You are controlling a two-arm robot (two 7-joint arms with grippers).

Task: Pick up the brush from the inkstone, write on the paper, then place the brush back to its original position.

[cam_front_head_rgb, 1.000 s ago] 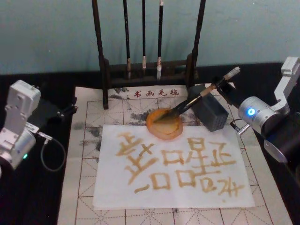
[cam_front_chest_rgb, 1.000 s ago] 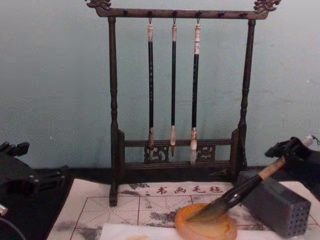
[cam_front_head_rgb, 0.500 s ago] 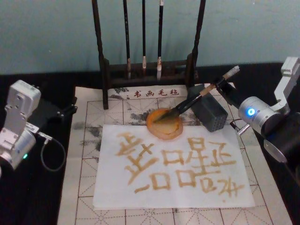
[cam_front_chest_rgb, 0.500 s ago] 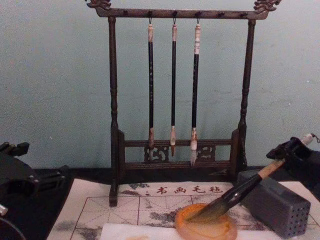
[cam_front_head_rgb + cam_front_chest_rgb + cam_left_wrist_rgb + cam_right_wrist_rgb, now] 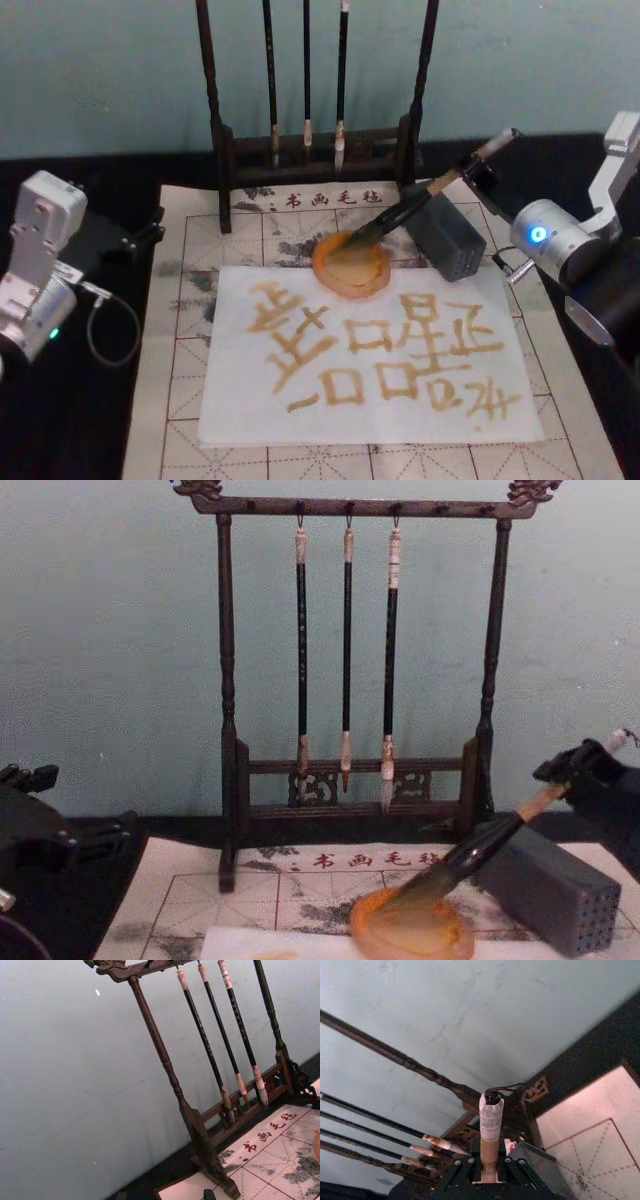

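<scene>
Seen from the head, the right gripper (image 5: 478,172) sits just to the right of the right post of the rack (image 5: 212,110), clamped on the tan upper handle of the brush (image 5: 415,205). The brush slants down toward the rack's middle, with its dark tip in the orange dish (image 5: 350,275). The dish lies just in front of the rack's base, on the far edge of the paper (image 5: 370,400), which bears tan characters. A grey block (image 5: 450,240) stands in front of the right post, under the handle. The left gripper (image 5: 135,235) is parked well to the left of the rack; its fingers are apart. From the left wrist, three thin brushes (image 5: 220,1025) hang from the rack's top bar, and a mat (image 5: 270,1135) with red characters lies at its foot. From the right wrist, the handle's whitish end and cord loop rise out of the closed grip, with the rack behind. From the chest, the brush leans from beside the right post down into the dish, passing the block's upper corner; whether it touches the block cannot be told.
</scene>
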